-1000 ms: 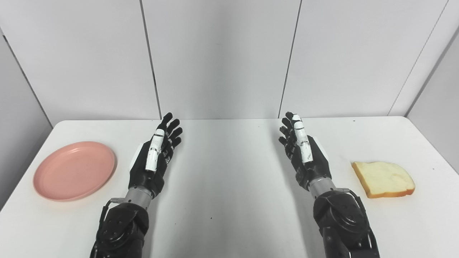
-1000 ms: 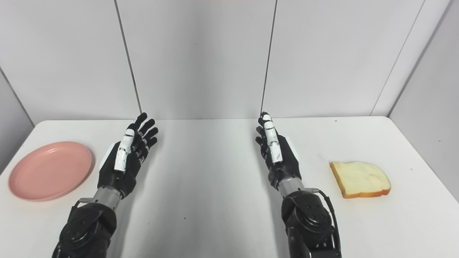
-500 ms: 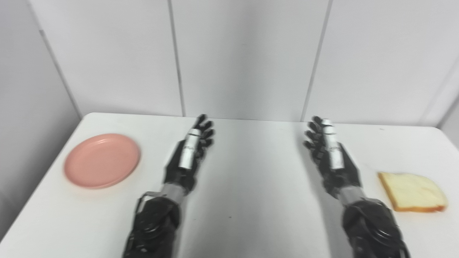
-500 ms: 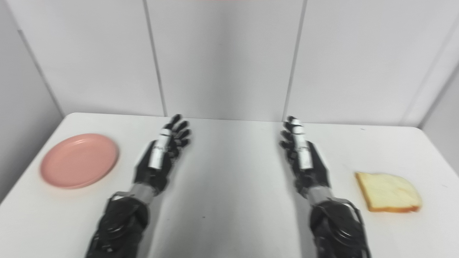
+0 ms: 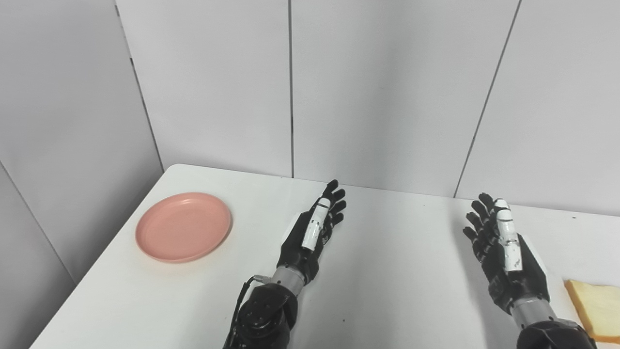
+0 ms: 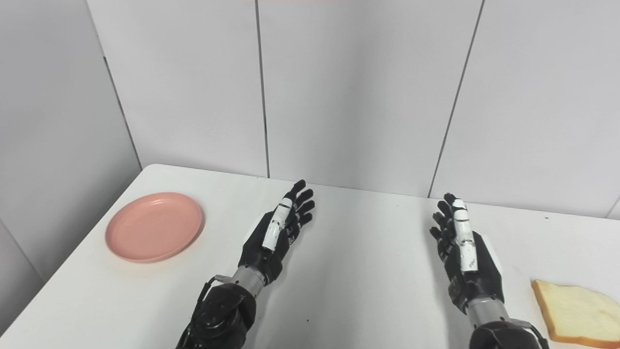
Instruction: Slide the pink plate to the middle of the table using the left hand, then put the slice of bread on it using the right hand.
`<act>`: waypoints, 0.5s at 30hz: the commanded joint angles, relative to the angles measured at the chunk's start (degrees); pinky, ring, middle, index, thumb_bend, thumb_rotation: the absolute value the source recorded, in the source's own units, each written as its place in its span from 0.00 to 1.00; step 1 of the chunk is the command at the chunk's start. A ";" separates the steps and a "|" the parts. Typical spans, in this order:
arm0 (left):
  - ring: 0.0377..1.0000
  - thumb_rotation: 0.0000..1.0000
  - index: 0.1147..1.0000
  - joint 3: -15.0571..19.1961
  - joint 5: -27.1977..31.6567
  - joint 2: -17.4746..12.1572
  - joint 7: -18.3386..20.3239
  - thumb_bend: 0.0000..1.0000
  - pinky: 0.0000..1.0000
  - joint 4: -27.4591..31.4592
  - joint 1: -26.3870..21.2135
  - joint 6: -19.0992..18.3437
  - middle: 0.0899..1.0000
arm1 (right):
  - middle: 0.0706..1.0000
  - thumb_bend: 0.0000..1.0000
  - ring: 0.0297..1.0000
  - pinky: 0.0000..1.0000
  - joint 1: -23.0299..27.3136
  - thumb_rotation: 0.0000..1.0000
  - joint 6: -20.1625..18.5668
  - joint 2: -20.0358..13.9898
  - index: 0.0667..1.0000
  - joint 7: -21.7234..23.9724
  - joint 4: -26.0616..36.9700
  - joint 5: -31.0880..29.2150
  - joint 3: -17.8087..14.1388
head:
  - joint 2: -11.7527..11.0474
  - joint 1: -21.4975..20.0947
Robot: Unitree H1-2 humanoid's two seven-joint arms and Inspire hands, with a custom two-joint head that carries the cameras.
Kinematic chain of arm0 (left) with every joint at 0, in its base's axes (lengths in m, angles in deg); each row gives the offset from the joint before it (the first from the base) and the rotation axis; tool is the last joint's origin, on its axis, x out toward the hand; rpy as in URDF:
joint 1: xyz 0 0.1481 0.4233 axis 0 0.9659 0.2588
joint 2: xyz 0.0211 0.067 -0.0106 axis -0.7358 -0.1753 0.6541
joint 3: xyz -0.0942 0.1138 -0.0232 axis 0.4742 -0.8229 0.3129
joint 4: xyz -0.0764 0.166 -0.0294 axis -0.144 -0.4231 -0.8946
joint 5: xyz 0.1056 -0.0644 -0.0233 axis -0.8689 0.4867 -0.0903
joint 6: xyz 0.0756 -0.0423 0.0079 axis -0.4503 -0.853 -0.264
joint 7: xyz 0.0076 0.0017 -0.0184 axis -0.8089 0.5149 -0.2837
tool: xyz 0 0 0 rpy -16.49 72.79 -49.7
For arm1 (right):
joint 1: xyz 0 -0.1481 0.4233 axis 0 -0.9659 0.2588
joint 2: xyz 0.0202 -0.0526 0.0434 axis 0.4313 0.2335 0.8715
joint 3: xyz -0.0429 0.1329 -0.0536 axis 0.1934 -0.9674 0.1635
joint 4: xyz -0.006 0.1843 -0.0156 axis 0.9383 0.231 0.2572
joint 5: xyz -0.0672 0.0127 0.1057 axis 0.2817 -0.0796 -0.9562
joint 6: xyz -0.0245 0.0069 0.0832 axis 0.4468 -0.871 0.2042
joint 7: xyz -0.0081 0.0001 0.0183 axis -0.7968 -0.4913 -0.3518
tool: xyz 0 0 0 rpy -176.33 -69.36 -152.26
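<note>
A white rectangular table [image 6: 368, 291] with rounded corners fills the lower half of the frame, backed by pale grey wall panels [image 6: 358, 92] split by thin dark vertical seams. A round, shallow pink plastic plate [image 6: 154, 226] lies flat at the left of the frame, near the table's left edge and well apart from both hands. A slice of pale bread with a golden-brown crust [image 6: 576, 313] lies flat at the lower right of the frame, close to the bottom edge; in the left eye view it is cut off by the right border, so only its left part shows there. The black robotic left hand [image 6: 275, 238], with a white segment along its upper finger, comes up from the bottom edge a little left of centre; its fingers are straight and slightly fanned, pointing toward the upper right of the frame, and it holds nothing. It sits to the right of the plate with bare tabletop between them. The black robotic right hand [image 6: 464, 254], also marked with a white segment, rises from the lower right of the frame; its fingers are likewise extended and apart, pointing toward the top of the frame, and it is empty. It stands just left of the bread without touching it. Whether either hand rests on the table or is held just above it cannot be told.
</note>
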 commanded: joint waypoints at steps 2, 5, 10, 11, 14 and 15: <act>0.96 1.00 0.95 -0.17 0.02 0.22 0.50 0.37 0.97 0.54 -2.87 2.65 0.96 | 1.00 0.12 1.00 1.00 1.60 1.00 0.33 -0.02 1.00 -0.15 2.55 -0.45 0.23 | 0.09 0.06; 0.96 1.00 0.95 -0.23 0.00 -0.09 0.80 0.37 0.97 0.42 -2.99 2.93 0.96 | 1.00 0.12 1.00 1.00 1.53 1.00 0.11 -0.05 1.00 -0.55 2.90 -0.58 0.47 | 0.09 0.06; 0.97 1.00 0.96 -0.07 0.41 -0.46 1.36 0.37 0.97 0.37 -3.30 3.05 0.97 | 1.00 0.12 1.00 1.00 1.56 1.00 0.05 -0.27 1.00 -0.91 3.05 -0.80 0.74 | 0.16 0.26; 0.97 1.00 0.96 0.07 0.55 -0.39 1.26 0.37 0.97 0.59 -3.34 2.81 0.97 | 1.00 0.12 1.00 1.00 1.55 1.00 0.04 -0.29 1.00 -0.95 3.06 -0.88 0.75 | 0.19 0.33; 0.96 1.00 0.95 0.59 0.80 -0.10 0.82 0.37 0.96 1.24 -3.45 2.43 0.96 | 1.00 0.12 1.00 1.00 1.54 1.00 0.00 -0.43 1.00 -1.20 3.18 -1.40 0.84 | 0.19 0.48; 0.96 1.00 0.95 0.83 0.96 -0.04 0.74 0.37 0.97 1.40 -3.56 2.32 0.96 | 1.00 0.12 1.00 1.00 1.53 1.00 0.00 -0.56 1.00 -1.24 3.18 -1.43 0.92 | 0.22 0.51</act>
